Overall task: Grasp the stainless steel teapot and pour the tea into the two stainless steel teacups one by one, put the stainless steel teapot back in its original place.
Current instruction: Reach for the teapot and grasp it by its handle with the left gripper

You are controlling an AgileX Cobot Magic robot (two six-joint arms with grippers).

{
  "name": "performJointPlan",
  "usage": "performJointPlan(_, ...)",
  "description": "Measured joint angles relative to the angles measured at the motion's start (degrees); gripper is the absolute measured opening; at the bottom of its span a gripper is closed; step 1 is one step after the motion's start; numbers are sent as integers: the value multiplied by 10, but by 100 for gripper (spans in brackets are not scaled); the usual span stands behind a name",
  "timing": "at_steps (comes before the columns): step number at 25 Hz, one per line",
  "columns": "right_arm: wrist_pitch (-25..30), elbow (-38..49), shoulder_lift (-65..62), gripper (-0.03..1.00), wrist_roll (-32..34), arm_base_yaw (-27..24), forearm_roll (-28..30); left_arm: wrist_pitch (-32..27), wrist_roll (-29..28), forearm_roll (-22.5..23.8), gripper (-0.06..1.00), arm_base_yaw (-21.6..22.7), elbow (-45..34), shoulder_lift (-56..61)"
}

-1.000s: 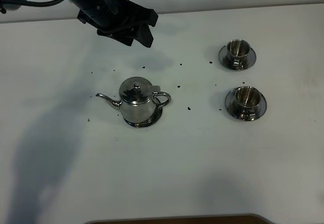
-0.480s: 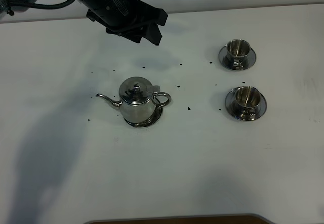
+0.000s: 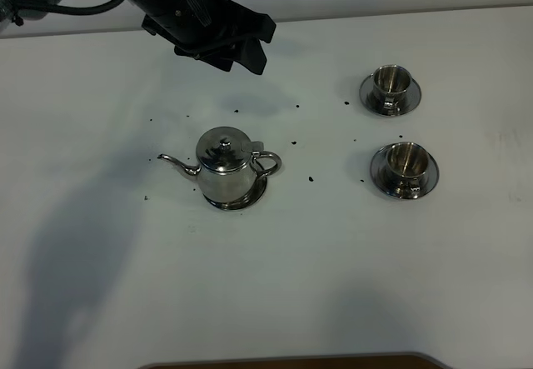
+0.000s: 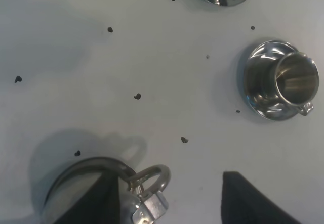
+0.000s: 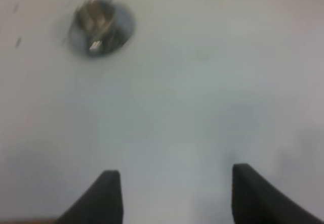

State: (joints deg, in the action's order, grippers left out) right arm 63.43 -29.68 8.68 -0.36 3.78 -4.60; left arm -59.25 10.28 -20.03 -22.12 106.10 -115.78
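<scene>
The stainless steel teapot (image 3: 223, 167) stands upright on its round saucer, the original place (image 3: 259, 191), left of the table's middle, spout to the left and loop handle (image 4: 151, 177) to the right. The two stainless steel teacups sit on saucers at the right, one farther back (image 3: 391, 84) and one nearer (image 3: 405, 163). My left gripper (image 3: 241, 59) hovers open behind the teapot, touching nothing. In the left wrist view the teapot (image 4: 81, 196) lies under one finger, and the nearer teacup (image 4: 289, 77) shows beyond. My right gripper (image 5: 174, 178) is open over bare table, with a blurred teacup (image 5: 98, 21) ahead.
Small dark specks (image 3: 310, 178) are scattered over the white table (image 3: 333, 261) around the teapot and near the cups. The table's back edge (image 3: 400, 11) runs behind the left arm. A brown edge (image 3: 291, 361) shows at the front.
The left gripper shifted right and slightly back during the first half second, then held still. Teapot and cups have not moved.
</scene>
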Motion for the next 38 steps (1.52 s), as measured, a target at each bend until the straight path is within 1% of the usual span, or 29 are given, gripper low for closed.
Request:
performJointPlan(3,0,0,-48,48,0,-57,-1,0,1,0,50,0,0,0)
performJointPlan(6,1,0,-85,48,0,-76,-6,0,13,0,50,0,0,0)
performJointPlan(11,2,0,-91,48,0,-79,-9,1,24,0,50,0,0,0)
performJointPlan(18,2,0,-91,48,4,-79,-11,18,32,0,50,0,0,0)
performJointPlan(23,2,0,-91,48,7,-79,-39,25,51,-1,50,0,0,0)
performJointPlan(32,2,0,-91,48,7,-79,-41,38,64,-1,50,0,0,0)
performJointPlan(35,2,0,-91,48,7,-79,-41,38,72,-8,50,0,0,0)
performJointPlan(38,2,0,-91,48,7,-79,-40,41,87,-30,50,0,0,0)
